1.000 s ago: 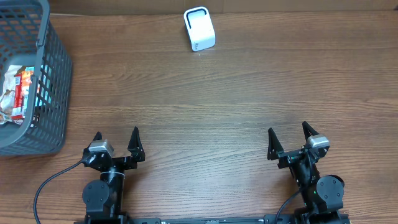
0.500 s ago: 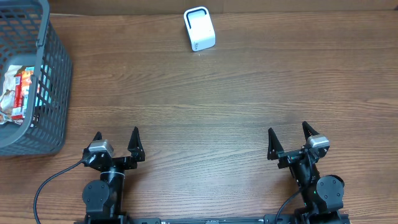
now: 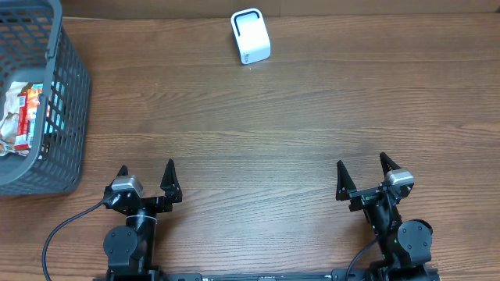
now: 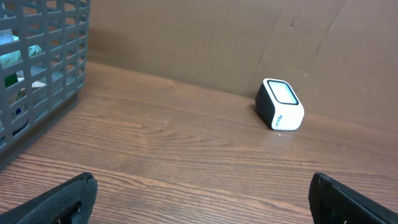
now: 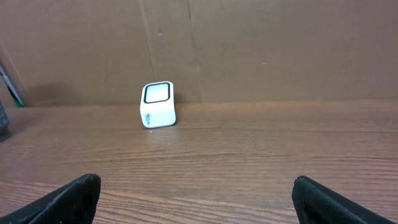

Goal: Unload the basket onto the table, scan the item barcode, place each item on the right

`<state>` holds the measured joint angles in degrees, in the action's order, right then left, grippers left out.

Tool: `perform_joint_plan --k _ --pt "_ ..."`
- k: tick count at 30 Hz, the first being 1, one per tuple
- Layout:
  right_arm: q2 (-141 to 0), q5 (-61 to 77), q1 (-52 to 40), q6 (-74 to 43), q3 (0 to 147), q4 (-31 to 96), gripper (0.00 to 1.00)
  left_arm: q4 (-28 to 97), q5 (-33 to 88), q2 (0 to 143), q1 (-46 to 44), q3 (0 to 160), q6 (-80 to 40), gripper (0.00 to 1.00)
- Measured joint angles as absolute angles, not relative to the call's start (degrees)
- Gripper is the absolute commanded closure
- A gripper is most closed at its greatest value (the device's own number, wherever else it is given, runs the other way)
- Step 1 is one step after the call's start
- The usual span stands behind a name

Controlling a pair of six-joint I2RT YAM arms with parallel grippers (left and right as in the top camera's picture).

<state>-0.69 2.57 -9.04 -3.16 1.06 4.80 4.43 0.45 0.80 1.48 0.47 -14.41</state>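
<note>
Both arms are sitting at the near edge of the bench [image 3: 258, 125], and the task is judged not yet begun. The left gripper [image 3: 146, 166] and the right gripper [image 3: 362, 161] are each standing fully open and holding nothing. The item to be scanned, a red-and-white packet [image 3: 27, 117], is lying among other wrappers inside the grey basket [image 3: 74, 101], ahead and to the left of the left gripper; its barcode is not showing. The white scanner [image 3: 251, 36] is standing far ahead, between the two grippers, close to the back wall. The step in hand appears to be the first reach: the left gripper is needing to rise over the basket rim and descend onto the packet. Open wood is lying ahead of both grippers, while the basket's tall wall is narrowing the approach on the left.
</note>
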Motion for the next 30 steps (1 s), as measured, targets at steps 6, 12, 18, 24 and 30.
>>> perform_joint_plan --k 6,12,18,24,30 --pt "-0.7 2.6 -9.0 -3.2 1.1 4.8 0.00 4.4 0.4 0.8 1.5 0.5 -14.4 0.00" --pt "-0.7 2.5 -9.0 -3.2 1.1 4.8 0.00 4.4 0.4 0.8 1.5 0.5 -14.4 0.01" --pt "-0.7 2.6 -9.0 -3.2 1.1 4.8 0.00 4.3 1.5 0.8 1.5 0.5 -14.4 0.00" --pt "-0.7 2.5 -9.0 -3.2 1.1 4.8 0.00 9.8 5.7 0.8 1.5 3.1 -14.4 0.00" --pt "-0.7 2.6 -9.0 -3.2 1.1 4.8 0.00 25.5 8.4 0.9 1.5 14.1 -14.9 0.00"
